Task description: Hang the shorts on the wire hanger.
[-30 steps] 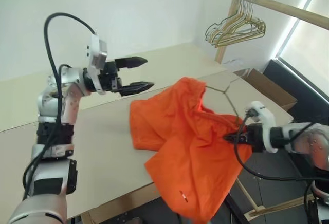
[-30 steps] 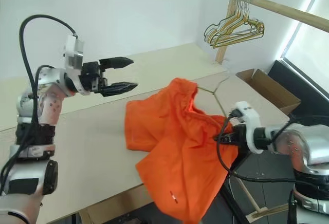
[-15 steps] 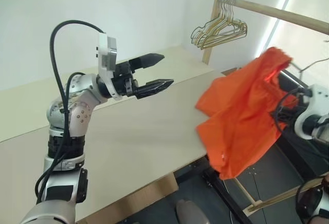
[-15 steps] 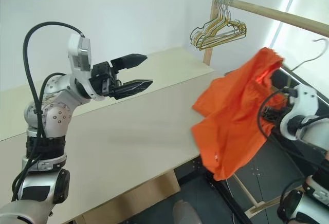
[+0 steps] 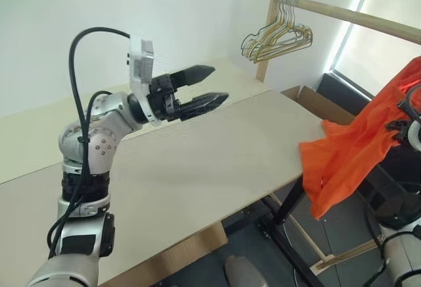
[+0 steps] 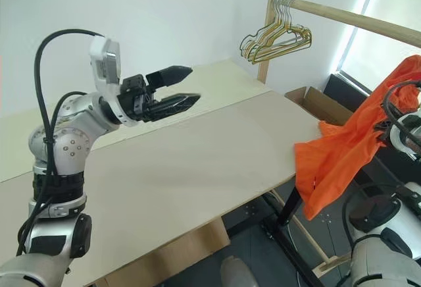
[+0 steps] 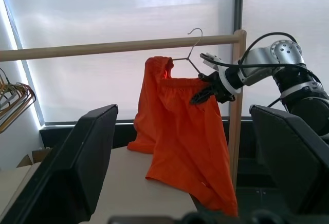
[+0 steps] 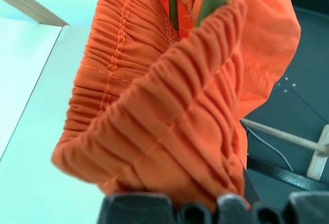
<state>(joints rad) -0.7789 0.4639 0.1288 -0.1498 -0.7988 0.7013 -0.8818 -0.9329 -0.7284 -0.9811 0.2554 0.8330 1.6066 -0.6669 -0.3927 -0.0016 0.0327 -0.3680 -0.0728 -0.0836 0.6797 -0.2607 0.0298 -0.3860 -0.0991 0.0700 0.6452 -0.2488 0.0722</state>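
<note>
The right gripper (image 7: 208,88) clenched the shorts (image 7: 182,131) on the wire hanger (image 7: 187,54); loosely draped, they perhaps risked sliding off.

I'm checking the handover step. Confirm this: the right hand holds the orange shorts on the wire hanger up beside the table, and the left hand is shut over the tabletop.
One thing is wrong: the left hand is open, its fingers spread apart above the table, as the left eye view shows. The rest stands: the right hand holds the shorts on the wire hanger up beside the table.
</note>
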